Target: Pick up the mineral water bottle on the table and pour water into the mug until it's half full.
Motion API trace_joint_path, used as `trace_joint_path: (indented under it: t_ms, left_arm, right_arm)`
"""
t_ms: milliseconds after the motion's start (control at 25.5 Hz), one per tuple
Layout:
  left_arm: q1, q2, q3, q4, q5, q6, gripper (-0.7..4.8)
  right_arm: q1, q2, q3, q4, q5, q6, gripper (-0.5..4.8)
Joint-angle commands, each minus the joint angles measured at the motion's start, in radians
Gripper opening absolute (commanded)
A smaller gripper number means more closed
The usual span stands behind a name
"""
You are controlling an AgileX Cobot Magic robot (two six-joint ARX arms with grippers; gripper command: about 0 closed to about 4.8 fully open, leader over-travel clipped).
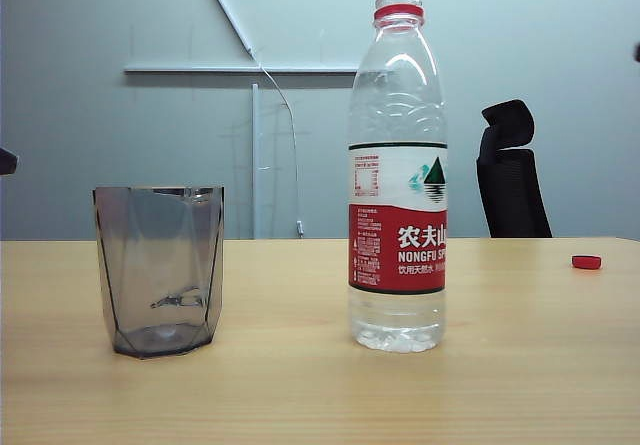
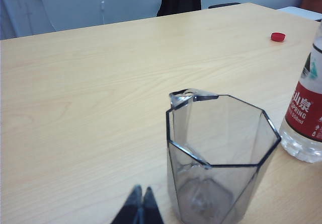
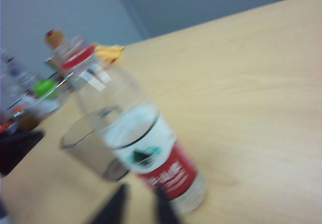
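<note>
While the mineral water bottle [image 1: 398,175] stands upright and uncapped on the bench [image 1: 300,385] in the exterior view, the mug [image 1: 160,270] stands at its 9 o'clock, apart from it and seemingly empty. A red cap [image 1: 587,262] lies on the bench at about 3 o'clock from the bottle, well apart. No end effector is clearly seen here.

From the left wrist view, the mug [image 2: 221,156] is just ahead of the left end effector [image 2: 140,206], whose two dark fingertips lie together, closed, holding nothing. The bottle [image 2: 306,118] stands at the mug's 3 o'clock and the cap [image 2: 277,36] far behind, near 1 o'clock.

Through the right wrist view, which is blurred, the bottle [image 3: 146,148] is close before the right end effector [image 3: 138,206]. Its fingers stand a little apart with a gap between them and hold nothing. The mug [image 3: 93,151] is partly behind the bottle.

I judge the bottle to be rather heavy, since the water looks nearly to the shoulder, and its thin plastic wall will yield and may slip. With no cap, a hard squeeze could push water out. The best hold seems around the labelled middle, firm but gentle.
</note>
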Motion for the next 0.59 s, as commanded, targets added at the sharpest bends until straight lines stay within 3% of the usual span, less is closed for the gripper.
trace_joint_path:
  t_ms: [39,196,236,393,432,589]
  left_arm:
    - [0.0,0.0,0.002,0.007,-0.002,0.0,-0.02]
    - [0.0,0.0,0.002,0.007,-0.002,0.0,-0.02]
    - [0.0,0.0,0.002,0.007,-0.002,0.0,-0.02]
    - [0.0,0.0,0.002,0.007,-0.002,0.0,-0.02]
    - [0.0,0.0,0.002,0.007,-0.002,0.0,-0.02]
    - [0.0,0.0,0.002,0.007,-0.002,0.0,-0.02]
  right_arm:
    - [0.111,0.002,0.005,0.005,0.078,-0.003,2.2]
    - [0.285,0.002,0.005,-0.001,0.271,-0.067,4.58]
    - [0.34,0.002,0.005,-0.005,0.339,-0.104,4.79]
    - [0.519,0.002,0.0,-0.01,0.562,-0.191,4.79]
    - [0.605,0.004,0.0,-0.01,0.649,-0.2,4.79]
    - [0.751,0.06,0.0,-0.002,0.775,-0.2,4.79]
